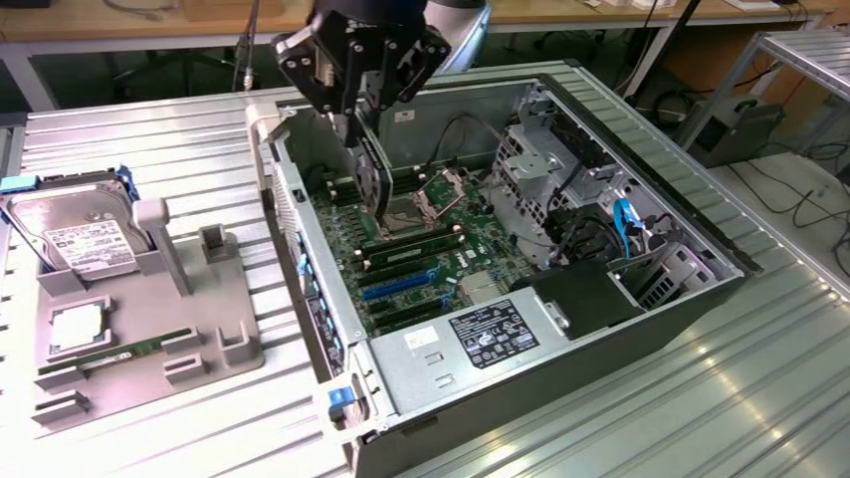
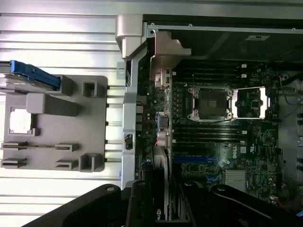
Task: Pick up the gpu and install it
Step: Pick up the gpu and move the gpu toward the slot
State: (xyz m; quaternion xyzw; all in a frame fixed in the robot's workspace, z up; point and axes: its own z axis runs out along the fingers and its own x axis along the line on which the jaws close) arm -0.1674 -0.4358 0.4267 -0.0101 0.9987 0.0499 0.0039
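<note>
Ribbed metal bench [image 1: 743, 378], brightly lit; wooden desk [image 1: 571, 12] is set behind; cables [image 1: 807, 199] are strewn over floor [image 1: 763, 214].

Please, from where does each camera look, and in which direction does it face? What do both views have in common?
Exterior view: sits high, off the arm, looking down at an angle on the open computer case and gray tray; the claw shows, holding the graphics card.
Wrist view: sits on the wrist, facing straight down past the claw onto the motherboard.
Both show the computer case, gray tray, claw and graphics card.
</note>
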